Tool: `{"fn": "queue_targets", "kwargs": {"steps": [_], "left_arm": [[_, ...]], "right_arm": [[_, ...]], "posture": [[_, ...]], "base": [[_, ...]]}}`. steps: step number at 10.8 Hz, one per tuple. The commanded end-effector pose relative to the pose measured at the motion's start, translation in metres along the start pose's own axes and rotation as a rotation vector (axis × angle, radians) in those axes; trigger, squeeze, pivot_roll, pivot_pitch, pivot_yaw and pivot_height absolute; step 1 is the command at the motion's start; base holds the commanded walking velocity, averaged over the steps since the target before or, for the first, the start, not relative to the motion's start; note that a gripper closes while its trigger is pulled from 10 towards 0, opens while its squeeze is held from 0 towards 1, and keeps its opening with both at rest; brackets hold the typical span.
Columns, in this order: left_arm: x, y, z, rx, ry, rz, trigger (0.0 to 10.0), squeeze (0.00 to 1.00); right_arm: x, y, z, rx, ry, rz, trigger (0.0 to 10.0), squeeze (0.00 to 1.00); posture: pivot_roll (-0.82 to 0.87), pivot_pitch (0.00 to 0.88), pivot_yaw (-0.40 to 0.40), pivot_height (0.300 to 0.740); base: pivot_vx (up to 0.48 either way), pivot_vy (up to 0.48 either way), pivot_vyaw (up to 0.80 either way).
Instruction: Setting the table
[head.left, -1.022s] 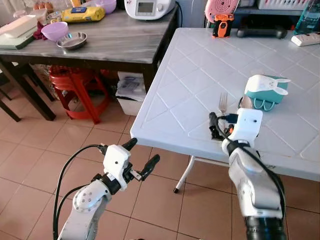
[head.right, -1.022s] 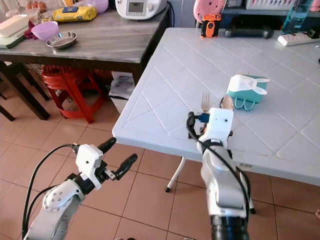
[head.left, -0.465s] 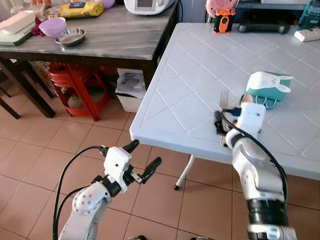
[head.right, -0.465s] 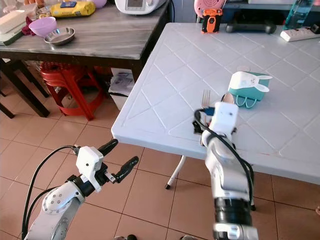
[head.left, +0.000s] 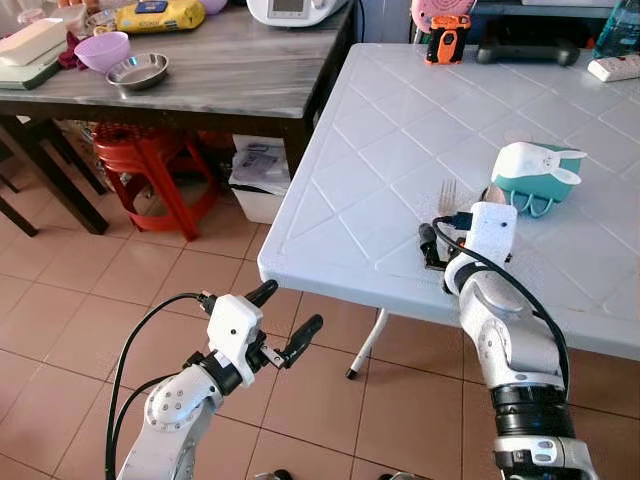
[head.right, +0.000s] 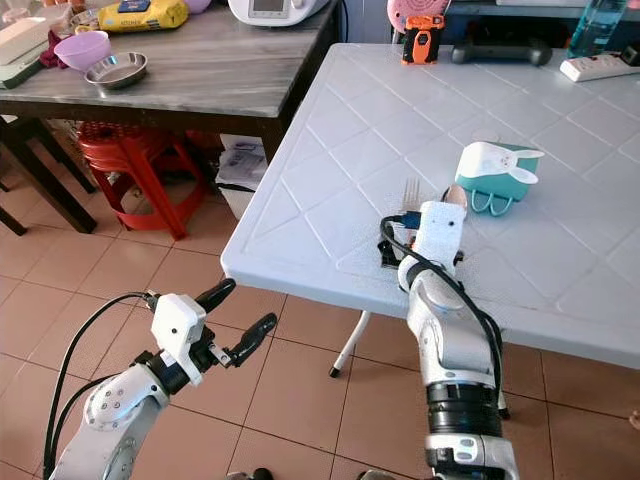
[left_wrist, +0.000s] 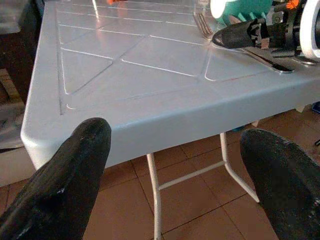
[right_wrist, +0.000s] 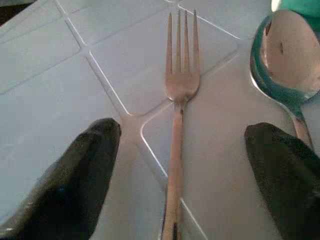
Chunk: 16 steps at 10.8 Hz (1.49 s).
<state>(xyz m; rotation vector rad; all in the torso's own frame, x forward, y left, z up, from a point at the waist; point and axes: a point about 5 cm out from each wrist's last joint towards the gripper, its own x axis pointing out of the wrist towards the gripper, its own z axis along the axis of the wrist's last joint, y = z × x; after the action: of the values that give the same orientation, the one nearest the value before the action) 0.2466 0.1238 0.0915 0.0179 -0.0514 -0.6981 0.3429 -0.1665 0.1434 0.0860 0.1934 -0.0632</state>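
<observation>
A metal fork (right_wrist: 177, 100) lies flat on the white plastic table (head.left: 380, 130), tines pointing away from me. Beside it lies a spoon (right_wrist: 287, 55), its bowl next to a teal and white bunny-shaped holder (head.left: 535, 175). My right gripper (right_wrist: 185, 150) is low over the table near its front edge. It stands open, one black finger on each side of the fork's handle. My left gripper (head.left: 294, 303) is open and holds nothing, hanging over the tiled floor below and in front of the table's corner (left_wrist: 45, 135).
A dark wooden table stands at the left with a purple bowl (head.left: 104, 50) and a steel bowl (head.left: 137, 70). A red stool (head.left: 150, 170) is beneath it. An orange and black device (head.left: 445, 45) sits at the white table's far side.
The view has shifted slightly. My right gripper has moved lower around the fork's handle. The left arm holds its pose.
</observation>
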Motion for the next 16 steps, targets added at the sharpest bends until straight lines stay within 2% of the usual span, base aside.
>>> {"fn": "queue_targets", "kwargs": {"steps": [1,5,8,9,10,11,13,16], "left_arm": [[-0.004,0.0,-0.006,0.005,0.026,0.001,10.0,0.0],[-0.006,0.005,-0.029,-0.011,0.063,0.003,10.0,0.0],[-0.007,0.008,-0.043,-0.008,0.072,0.007,10.0,0.0],[-0.007,0.009,-0.041,-0.005,0.048,0.013,10.0,0.0],[-0.001,0.017,-0.021,0.006,-0.058,0.064,10.0,0.0],[0.007,0.028,0.013,0.023,-0.151,0.111,10.0,0.0],[0.017,0.031,0.042,0.081,-0.201,0.079,10.0,0.0],[0.02,0.016,0.049,0.127,-0.143,-0.067,10.0,0.0]], "right_arm": [[0.002,0.01,-0.01,-0.005,0.064,0.053,0.0,0.0],[0.009,0.013,-0.005,-0.097,0.072,0.089,0.0,0.0],[0.014,0.019,-0.002,-0.086,0.074,0.12,0.0,0.0],[0.015,0.023,0.0,-0.073,0.069,0.139,0.0,0.0],[0.014,0.027,0.001,-0.073,0.062,0.158,0.0,0.0],[0.012,0.03,-0.003,-0.072,0.07,0.171,0.0,0.0],[0.008,0.029,-0.013,-0.071,0.091,0.183,0.0,0.0],[0.006,0.019,-0.02,-0.075,0.118,0.15,0.0,0.0]], "posture": [[-0.05,0.166,0.083,0.74],[-0.05,0.157,0.077,0.74],[-0.05,0.149,0.076,0.74],[-0.05,0.147,0.075,0.74],[-0.05,0.148,0.071,0.74],[-0.05,0.147,0.072,0.74],[-0.04,0.146,0.066,0.74],[-0.04,0.145,0.061,0.74]], "base": [[0.0,0.0,0.0],[0.0,0.0,0.0],[0.0,0.0,0.0],[0.0,0.0,0.0],[0.0,0.0,0.0],[0.0,0.0,0.0],[0.0,0.0,0.0],[0.0,0.0,0.0]]}}
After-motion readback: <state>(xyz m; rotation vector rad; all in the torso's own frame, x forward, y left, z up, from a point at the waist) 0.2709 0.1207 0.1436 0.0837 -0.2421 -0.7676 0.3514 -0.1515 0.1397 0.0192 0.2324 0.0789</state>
